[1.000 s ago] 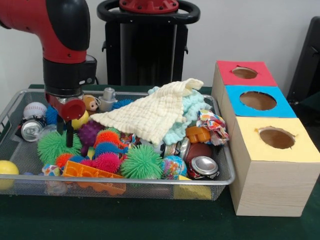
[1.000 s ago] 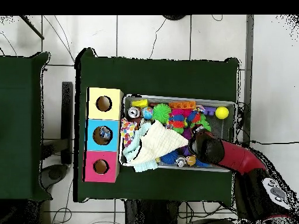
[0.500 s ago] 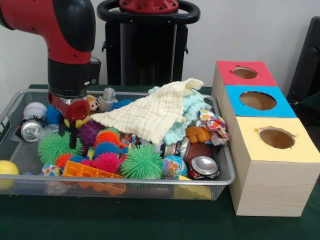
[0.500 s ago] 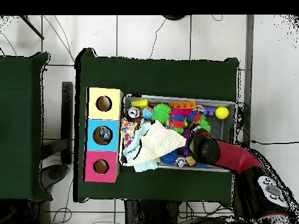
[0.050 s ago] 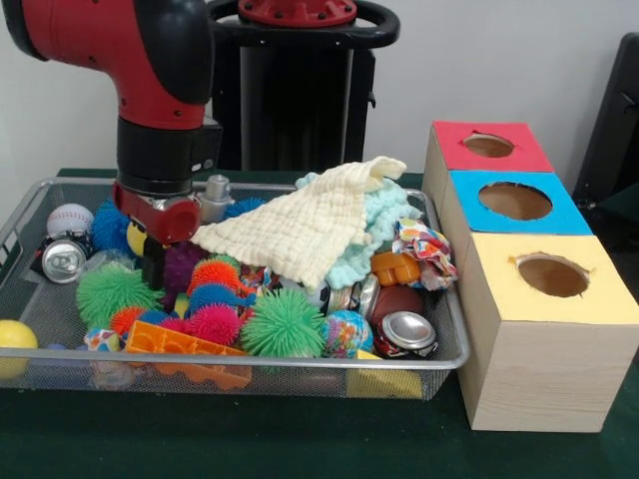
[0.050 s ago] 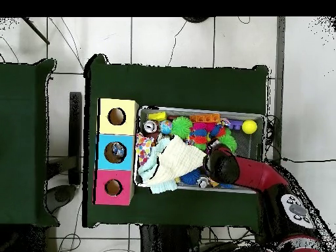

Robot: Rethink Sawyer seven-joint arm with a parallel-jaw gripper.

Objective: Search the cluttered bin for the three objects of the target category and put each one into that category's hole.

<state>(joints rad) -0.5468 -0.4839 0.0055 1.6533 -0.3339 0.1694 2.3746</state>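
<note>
A wire mesh bin (image 5: 439, 365) is shown on a dark green table (image 5: 300, 444), filled with mixed toys and cans. The red and black arm (image 5: 150, 70) is seen lowered into the left part of the bin, with the gripper (image 5: 153, 267) set down among the toys just beside a purple spiky ball (image 5: 183, 264) and above a green spiky ball (image 5: 108, 289). Whether the jaws are apart or together cannot be told, since only a dark tip is visible below the red wrist piece.

A cream knitted cloth (image 5: 300, 228) is draped over the middle of the pile, with a pale turquoise cloth (image 5: 384, 225) showing beneath its right edge. Toward the near side, a second green spiky ball (image 5: 283, 324), a pink spiky ball (image 5: 216, 323) and an orange plastic block (image 5: 185, 347) are seen. An opened silver can (image 5: 407, 330) lies at the near right corner, and another can (image 5: 63, 259) lies at the left, just near a baseball (image 5: 69, 220). A yellow ball (image 5: 15, 339) rests against the near left wall.

To the right of the bin, a wooden box (image 5: 519, 379) with three holed tops is placed: red (image 5: 489, 146) farthest, blue (image 5: 516, 202) in the middle, yellow (image 5: 552, 275) nearest. In the overhead view an object is visible inside the blue hole (image 6: 117, 151). Which category is the target cannot be told.
</note>
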